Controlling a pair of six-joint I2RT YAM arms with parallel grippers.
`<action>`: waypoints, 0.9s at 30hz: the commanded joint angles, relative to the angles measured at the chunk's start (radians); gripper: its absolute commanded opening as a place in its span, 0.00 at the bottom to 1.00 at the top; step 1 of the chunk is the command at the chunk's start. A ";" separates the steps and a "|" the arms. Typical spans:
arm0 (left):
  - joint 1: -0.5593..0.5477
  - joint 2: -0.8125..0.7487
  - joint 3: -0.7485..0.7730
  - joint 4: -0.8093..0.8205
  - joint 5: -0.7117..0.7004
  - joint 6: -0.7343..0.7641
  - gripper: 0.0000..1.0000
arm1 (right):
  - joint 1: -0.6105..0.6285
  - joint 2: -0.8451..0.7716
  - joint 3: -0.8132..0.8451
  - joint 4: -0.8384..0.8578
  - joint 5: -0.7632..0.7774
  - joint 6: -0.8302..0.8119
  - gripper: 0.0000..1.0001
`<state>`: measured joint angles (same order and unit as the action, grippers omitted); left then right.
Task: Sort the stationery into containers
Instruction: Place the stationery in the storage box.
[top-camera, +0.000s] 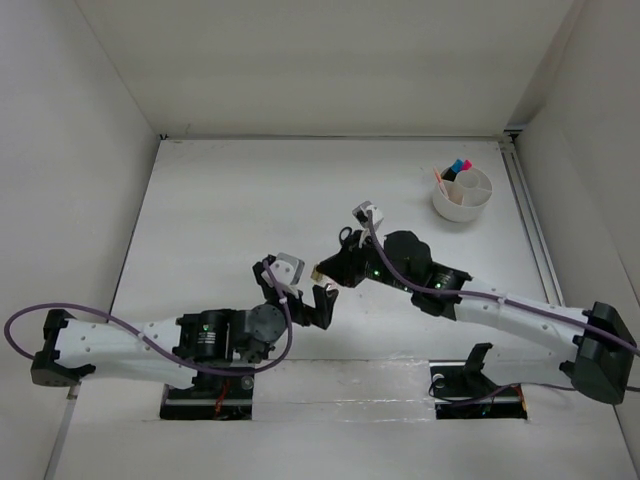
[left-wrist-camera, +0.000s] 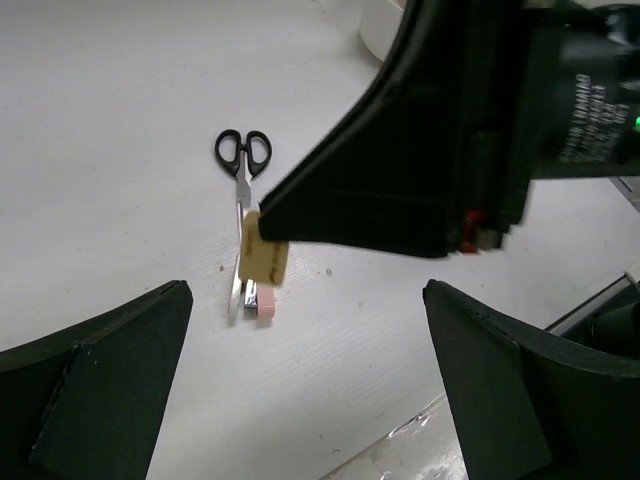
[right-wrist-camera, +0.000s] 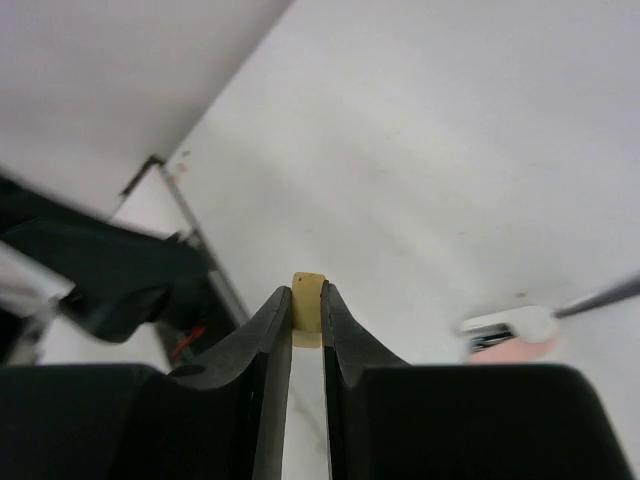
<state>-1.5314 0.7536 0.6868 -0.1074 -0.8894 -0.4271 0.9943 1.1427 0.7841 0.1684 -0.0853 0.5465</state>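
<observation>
My right gripper (right-wrist-camera: 308, 296) is shut on a small tan-yellow eraser (right-wrist-camera: 308, 288) and holds it well above the table. In the left wrist view the eraser (left-wrist-camera: 264, 256) hangs over the blade end of the black-handled scissors (left-wrist-camera: 243, 160), which lie flat. A pink eraser (left-wrist-camera: 266, 303) lies beside the blade tips and also shows in the right wrist view (right-wrist-camera: 510, 349). My left gripper (top-camera: 298, 290) is open and empty, close to the right gripper (top-camera: 320, 270). The white tub (top-camera: 478, 207) at the far right holds markers with pink and blue caps (top-camera: 458, 167) and a thin reddish stick (top-camera: 438, 179).
The right arm (top-camera: 500, 305) stretches across the middle of the table and covers most of the scissors in the top view; only the handles (top-camera: 345, 237) show. White walls enclose the table on three sides. A strip (top-camera: 350, 385) runs along the near edge.
</observation>
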 joint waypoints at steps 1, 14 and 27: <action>0.005 0.019 0.014 0.002 0.009 -0.022 1.00 | -0.098 0.040 0.033 0.103 0.111 -0.071 0.00; 0.005 0.038 0.045 -0.296 -0.144 -0.407 1.00 | -0.752 0.166 0.149 0.252 -0.344 -0.487 0.00; 0.005 -0.030 0.011 -0.379 -0.166 -0.518 1.00 | -1.264 0.431 0.385 0.293 -0.666 -0.485 0.00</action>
<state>-1.5295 0.7113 0.6975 -0.4397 -1.0176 -0.8806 -0.2241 1.5169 1.0943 0.3782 -0.6106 0.0746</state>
